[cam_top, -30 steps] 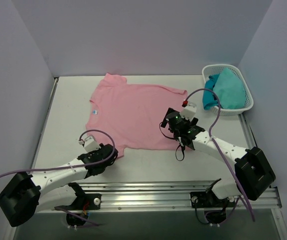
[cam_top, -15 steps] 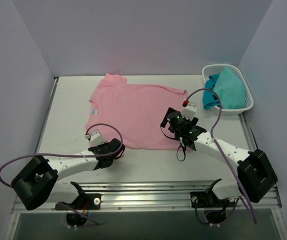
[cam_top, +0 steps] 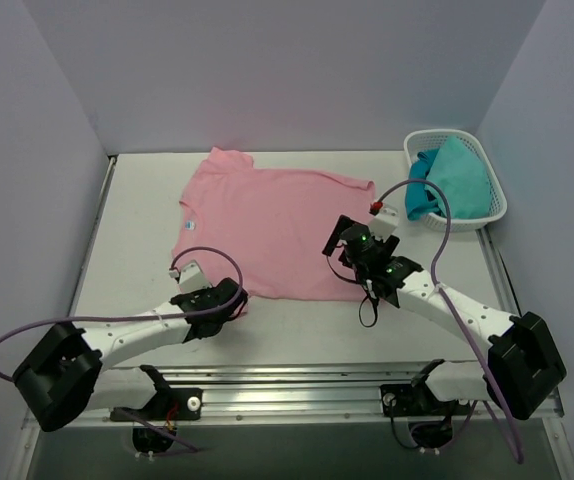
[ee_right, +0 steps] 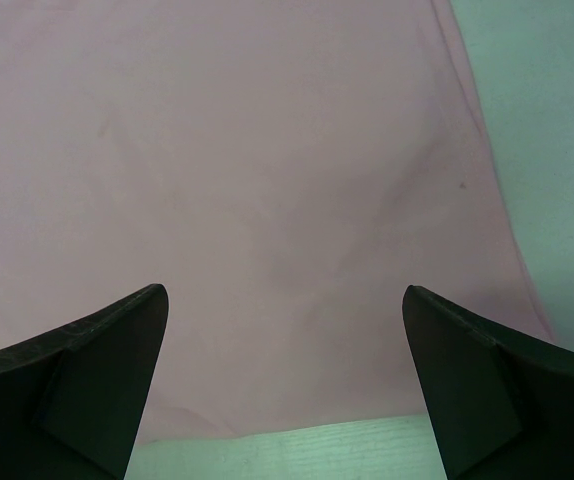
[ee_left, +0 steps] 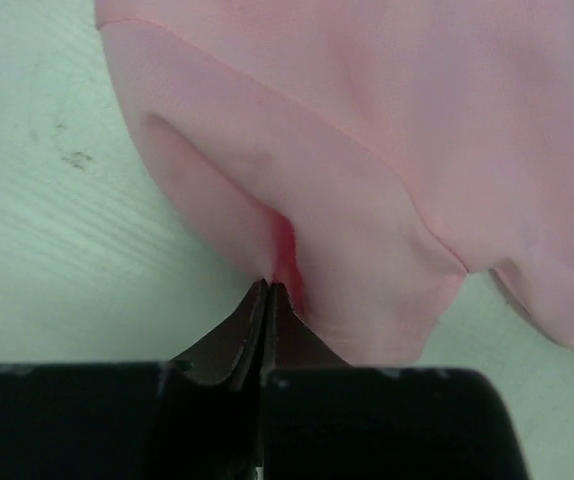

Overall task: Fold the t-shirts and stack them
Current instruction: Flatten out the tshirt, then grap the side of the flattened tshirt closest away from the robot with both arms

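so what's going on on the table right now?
Start of a fold. One pink t-shirt lies spread flat on the table. The left gripper is pinched shut on the shirt's near sleeve. The right gripper is wide open above the near hem corner and holds nothing. A teal cloth sits in the white basket at the far right. Nothing is folded or stacked yet.

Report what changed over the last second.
The left gripper slid forward to the pink t-shirt and pinched shut on its near sleeve. The right gripper shifted only slightly, open above the hem. T-shirt, white basket and teal cloth stayed put.
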Motion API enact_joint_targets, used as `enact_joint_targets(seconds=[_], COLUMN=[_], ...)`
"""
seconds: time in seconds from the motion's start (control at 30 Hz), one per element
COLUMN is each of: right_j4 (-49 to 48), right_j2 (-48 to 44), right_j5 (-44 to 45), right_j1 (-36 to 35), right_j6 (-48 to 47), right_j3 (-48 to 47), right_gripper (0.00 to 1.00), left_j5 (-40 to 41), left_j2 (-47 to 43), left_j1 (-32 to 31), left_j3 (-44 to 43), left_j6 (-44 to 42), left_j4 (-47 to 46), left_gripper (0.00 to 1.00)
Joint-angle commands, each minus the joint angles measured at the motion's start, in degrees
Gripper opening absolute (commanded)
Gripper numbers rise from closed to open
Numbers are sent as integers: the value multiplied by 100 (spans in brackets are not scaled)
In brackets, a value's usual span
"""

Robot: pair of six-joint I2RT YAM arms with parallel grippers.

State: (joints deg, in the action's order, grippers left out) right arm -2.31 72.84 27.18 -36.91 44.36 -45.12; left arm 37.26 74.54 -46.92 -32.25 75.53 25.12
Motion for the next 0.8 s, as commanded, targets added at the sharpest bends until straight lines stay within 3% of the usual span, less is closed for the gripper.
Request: enact_joint_targets(seconds=[0.0,0.17,0.33,0.4,0.43,0.47,0.5,0.57,0.6,0.77], right_j4=[11,-7,37,90,142,169,204,458,651,1310], right_j2=[-191,-217,-279,-340,-367,-402,-489,-577,-700,-1210], right_j5=[-81,-81,-81,-81,-55,-37,-20,41,59,349], right_j1=[-80,-159,-212,-238,-238,-247,-247,-256,-256,-256], right_j6=[20,47,55,38,38,38,38,29,29,117], right_j3=[109,127,118,118,118,127,135,135,127,170], right_gripper=[100,100,100,100,100,100,100,100,100,100], left_j5=[-87,-87,-350,-403,-403,-421,-430,-412,-403,-149], left_j2=[-755,-2003,-2873,-3041,-3155,-3200,-3244,-3349,-3385,-3525], left_j1=[-81,-107,-134,-142,-142,-142,-142,-151,-151,-160], left_j3=[-159,-168,17,35,43,52,43,-61,-106,-387], left_j6=[-134,-144,66,93,155,164,164,199,173,129], left_j4=[1256,2521,2874,2980,3059,3060,3069,3199,3218,3534], left_gripper=[2,2,5,17,27,40,70,89,96,94])
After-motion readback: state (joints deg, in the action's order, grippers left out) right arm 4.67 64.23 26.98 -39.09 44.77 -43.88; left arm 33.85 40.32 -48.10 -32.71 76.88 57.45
